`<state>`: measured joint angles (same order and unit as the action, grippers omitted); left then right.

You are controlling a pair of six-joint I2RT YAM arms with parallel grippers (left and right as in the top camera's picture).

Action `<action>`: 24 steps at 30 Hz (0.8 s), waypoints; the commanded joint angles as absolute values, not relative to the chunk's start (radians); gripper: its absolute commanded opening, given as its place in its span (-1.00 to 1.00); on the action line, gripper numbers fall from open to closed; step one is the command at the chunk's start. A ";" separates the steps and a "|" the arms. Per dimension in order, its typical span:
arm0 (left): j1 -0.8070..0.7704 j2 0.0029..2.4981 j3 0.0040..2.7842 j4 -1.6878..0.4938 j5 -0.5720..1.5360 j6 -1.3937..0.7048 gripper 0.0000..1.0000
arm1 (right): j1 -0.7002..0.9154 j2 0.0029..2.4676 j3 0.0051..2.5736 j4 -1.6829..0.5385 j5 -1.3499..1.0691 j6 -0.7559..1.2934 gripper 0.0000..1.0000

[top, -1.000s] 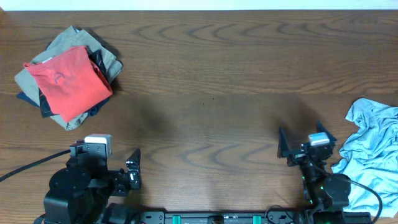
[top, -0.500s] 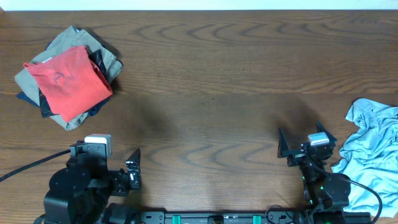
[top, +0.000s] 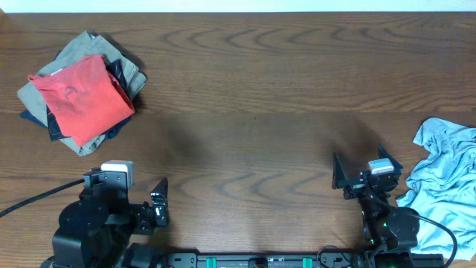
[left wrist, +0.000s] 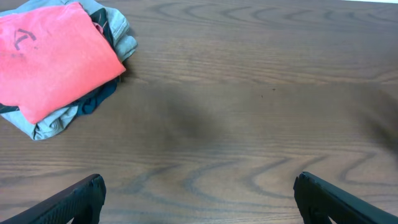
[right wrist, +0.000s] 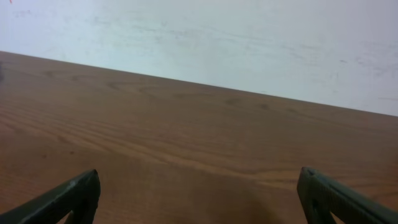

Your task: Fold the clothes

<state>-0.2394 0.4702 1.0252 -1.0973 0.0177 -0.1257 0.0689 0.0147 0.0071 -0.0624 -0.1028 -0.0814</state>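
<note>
The coral-red T-shirt [top: 85, 100] lies folded on top of a small heap of khaki and dark garments [top: 78, 48] at the far left of the table [top: 253, 89]. The left tool [left wrist: 198, 196] sits at the near edge, its fingers spread wide with nothing between them; the shirt is well beyond it and further left. The right tool [top: 363, 167], also spread and holding nothing, is across the table, well apart from the shirt. A crumpled light-blue garment [top: 446, 179] lies just beside it.
</note>
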 commanded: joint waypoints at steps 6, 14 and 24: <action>-0.213 0.449 1.022 -1.107 0.002 -0.108 0.96 | 0.076 0.011 0.006 -0.065 -0.102 -0.094 0.99; -0.108 0.308 0.914 -0.982 -0.034 -0.101 0.96 | 0.076 0.011 0.006 -0.065 -0.102 -0.094 0.98; -0.083 0.099 0.448 -0.427 -0.037 -0.113 0.96 | 0.076 0.011 0.006 -0.065 -0.102 -0.094 0.98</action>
